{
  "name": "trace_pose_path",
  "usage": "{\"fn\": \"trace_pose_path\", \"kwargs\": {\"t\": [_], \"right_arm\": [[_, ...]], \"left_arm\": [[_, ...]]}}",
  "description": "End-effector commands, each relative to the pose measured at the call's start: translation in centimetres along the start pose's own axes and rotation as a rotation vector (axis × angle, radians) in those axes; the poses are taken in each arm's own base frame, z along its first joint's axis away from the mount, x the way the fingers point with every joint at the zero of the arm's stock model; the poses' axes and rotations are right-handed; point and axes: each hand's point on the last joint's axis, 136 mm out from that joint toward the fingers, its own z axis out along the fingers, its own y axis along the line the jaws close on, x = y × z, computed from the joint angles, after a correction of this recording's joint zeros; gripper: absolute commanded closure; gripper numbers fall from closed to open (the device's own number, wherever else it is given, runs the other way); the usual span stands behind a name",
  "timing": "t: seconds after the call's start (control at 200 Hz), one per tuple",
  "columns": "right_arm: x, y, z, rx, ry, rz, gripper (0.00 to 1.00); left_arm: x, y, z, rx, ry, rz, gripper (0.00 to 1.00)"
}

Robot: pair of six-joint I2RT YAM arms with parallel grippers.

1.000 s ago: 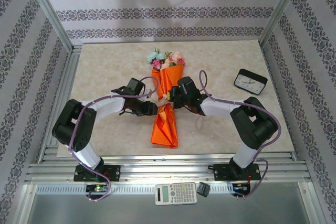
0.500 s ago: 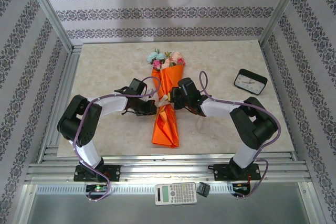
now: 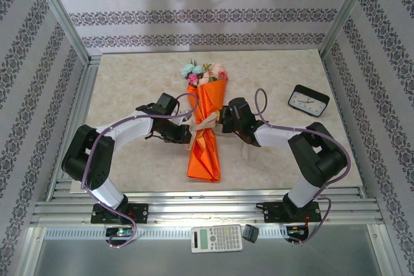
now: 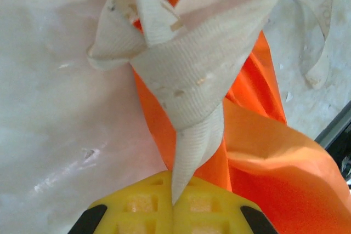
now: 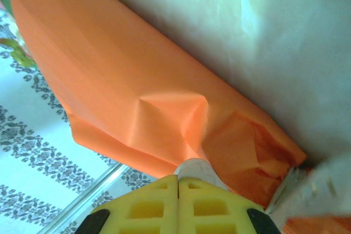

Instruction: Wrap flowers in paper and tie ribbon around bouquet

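The bouquet lies lengthwise in the middle of the table, an orange paper cone with the flowers at its far, wide end. The beige ribbon crosses its middle, knotted in a bunch. My left gripper sits at the cone's left side, shut on a ribbon strand that runs up from its yellow fingertips. On the cone's right side, my right gripper is shut on the other ribbon end, with the orange paper just beyond it.
A black clock stands at the right of the table. A calculator and a small black object lie on the front rail. Aluminium frame posts and patterned walls enclose the marble tabletop.
My left gripper has shut on the ribbon strand beside the cone. My right gripper has drawn to the right, away from the cone, with its ribbon end.
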Motion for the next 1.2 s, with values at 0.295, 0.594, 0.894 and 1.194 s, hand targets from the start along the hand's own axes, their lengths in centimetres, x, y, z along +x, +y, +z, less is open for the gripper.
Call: {"fn": "trace_pose_path", "kwargs": {"t": [0.295, 0.594, 0.894, 1.194], "right_arm": [[-4.8, 1.2, -1.9, -0.109, -0.106, 0.061, 1.0], [-8.0, 0.5, -2.7, -0.1, -0.158, 0.082, 1.0], [-10.6, -1.0, -3.0, -0.076, -0.222, 0.093, 1.0], [-12.3, -1.1, -2.7, -0.066, -0.249, 0.099, 1.0]], "left_arm": [[1.4, 0.3, -0.7, -0.128, 0.144, 0.108, 1.0], [2.3, 2.7, -0.9, -0.254, 0.219, 0.11, 1.0], [2.3, 4.2, -1.1, -0.338, 0.232, 0.082, 1.0], [2.3, 4.7, -1.2, -0.357, 0.232, 0.063, 1.0]]}}
